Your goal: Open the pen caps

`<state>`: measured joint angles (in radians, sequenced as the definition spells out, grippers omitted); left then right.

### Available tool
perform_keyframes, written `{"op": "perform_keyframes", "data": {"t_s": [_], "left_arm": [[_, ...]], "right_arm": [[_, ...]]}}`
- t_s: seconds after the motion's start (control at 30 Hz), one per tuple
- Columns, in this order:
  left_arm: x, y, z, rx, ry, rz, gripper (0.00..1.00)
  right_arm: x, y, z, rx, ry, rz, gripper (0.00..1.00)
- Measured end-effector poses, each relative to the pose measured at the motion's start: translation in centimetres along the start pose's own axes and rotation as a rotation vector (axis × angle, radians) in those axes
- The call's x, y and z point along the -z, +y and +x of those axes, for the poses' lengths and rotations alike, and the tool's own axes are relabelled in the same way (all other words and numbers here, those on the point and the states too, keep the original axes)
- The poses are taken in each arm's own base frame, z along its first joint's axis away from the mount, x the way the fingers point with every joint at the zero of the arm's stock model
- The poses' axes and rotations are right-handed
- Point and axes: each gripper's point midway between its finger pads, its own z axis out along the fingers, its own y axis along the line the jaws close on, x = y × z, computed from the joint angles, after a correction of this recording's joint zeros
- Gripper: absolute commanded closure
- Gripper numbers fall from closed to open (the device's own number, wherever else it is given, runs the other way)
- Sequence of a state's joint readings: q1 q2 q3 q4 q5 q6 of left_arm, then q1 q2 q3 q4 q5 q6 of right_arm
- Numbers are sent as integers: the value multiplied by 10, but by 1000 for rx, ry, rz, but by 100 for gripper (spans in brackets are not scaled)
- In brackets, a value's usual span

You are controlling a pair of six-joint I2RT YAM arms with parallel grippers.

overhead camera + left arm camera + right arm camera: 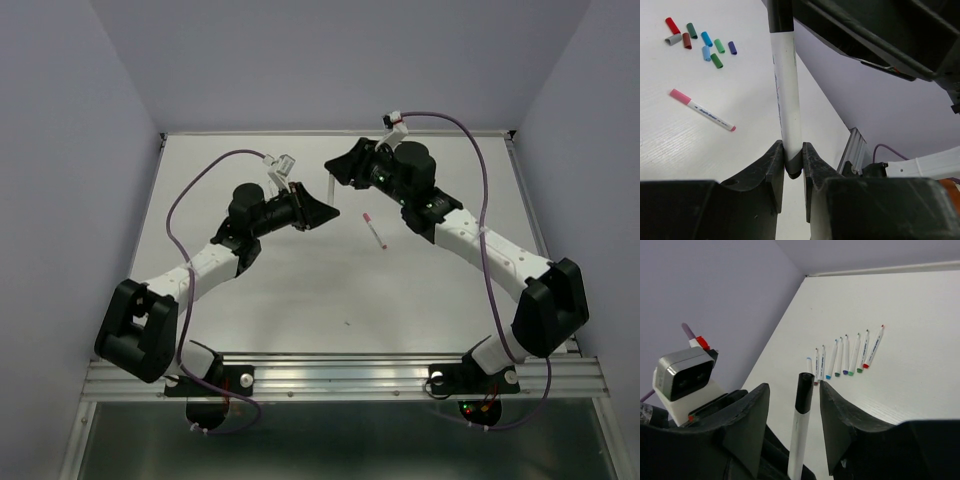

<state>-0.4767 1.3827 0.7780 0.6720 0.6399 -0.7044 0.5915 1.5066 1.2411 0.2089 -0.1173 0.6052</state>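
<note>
Seemingly mid-uncapping; clamped narrow in the left gripper (792, 159), low centre of frame, a thin white plastic pen barrel (786, 90); around its short black plastic cap (804, 387), the right gripper (792, 390) wide, not touching; next needs closing squarely, then pulling straight along barrel.

Cut off at the left wrist view's top edge: black end of the held pen (785, 100). In plain view between the left gripper (793, 160) fingers: its other end. Too small to read: print on the pink-ended pen (702, 110).
</note>
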Motion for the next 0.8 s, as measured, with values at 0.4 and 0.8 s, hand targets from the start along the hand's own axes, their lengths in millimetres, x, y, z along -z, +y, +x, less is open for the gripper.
{"op": "perform_keyframes", "data": {"t_s": [0.4,0.8], "left_arm": [[11,-12,-3,-26,-12,7,100],[12,-10,-1,-33,-4,2,19]], "right_arm": [[-9,-3,1,11,-2,16,89],[-8,-2,4,26,4,10,99]]}}
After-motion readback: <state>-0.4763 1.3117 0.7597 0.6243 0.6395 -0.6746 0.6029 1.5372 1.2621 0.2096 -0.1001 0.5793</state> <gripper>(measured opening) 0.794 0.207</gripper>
